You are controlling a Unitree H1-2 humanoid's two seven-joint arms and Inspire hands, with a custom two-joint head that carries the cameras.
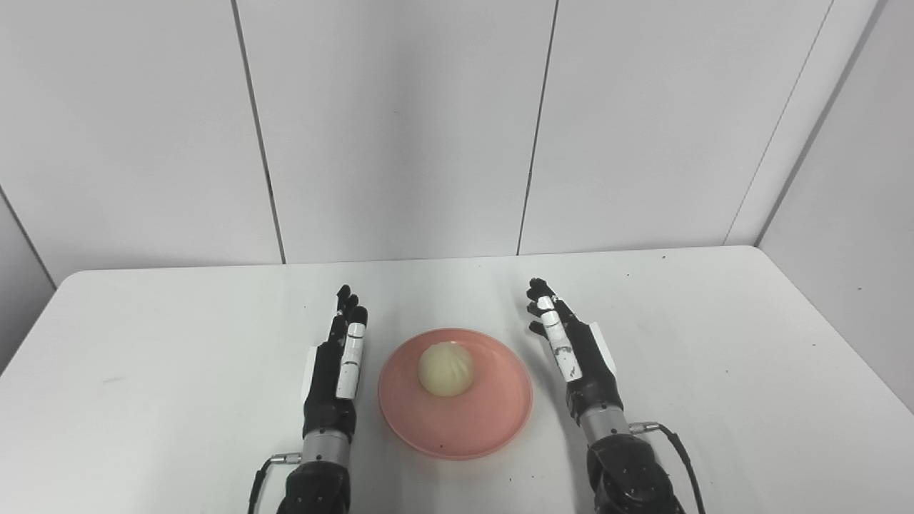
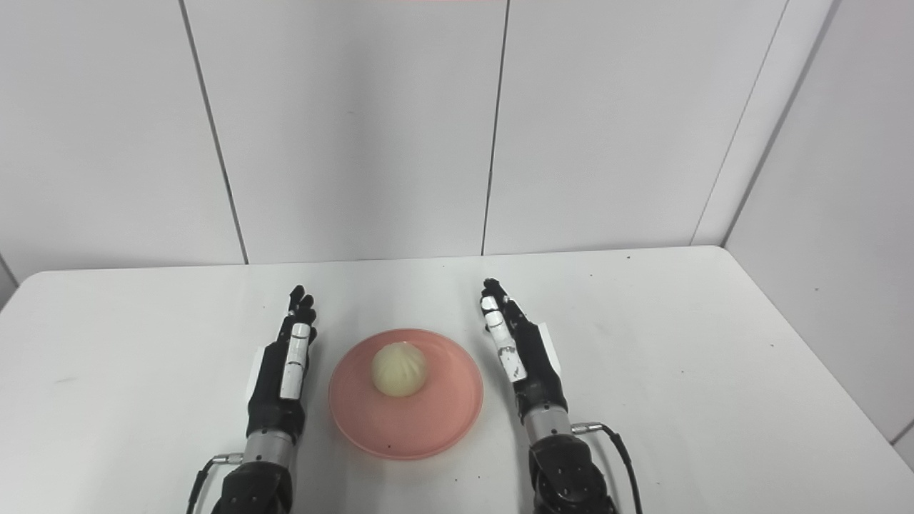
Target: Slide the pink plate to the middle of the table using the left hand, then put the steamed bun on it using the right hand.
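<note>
Pink plate [image 1: 455,421] at the middle of the white table [image 1: 750,371], steamed bun [image 1: 445,368] resting on it (toward the far side). Left hand [image 1: 337,368] and right hand [image 1: 571,350] flanking the plate, apart from it, fingers extended, holding nothing.

A bare, lab-like test booth rather than a home or kitchen. A plain white table [image 1: 714,343] with rounded corners fills the lower half of the view, its surface marked by a few small dark specks. Behind and to the right of it stand smooth white wall panels [image 1: 400,128] separated by thin dark vertical seams, meeting at a corner on the right. The lighting is even and flat. The only furnishings visible are the table and panels, which enclose the workspace on its far and right sides like a purpose-built robot testing cell.
</note>
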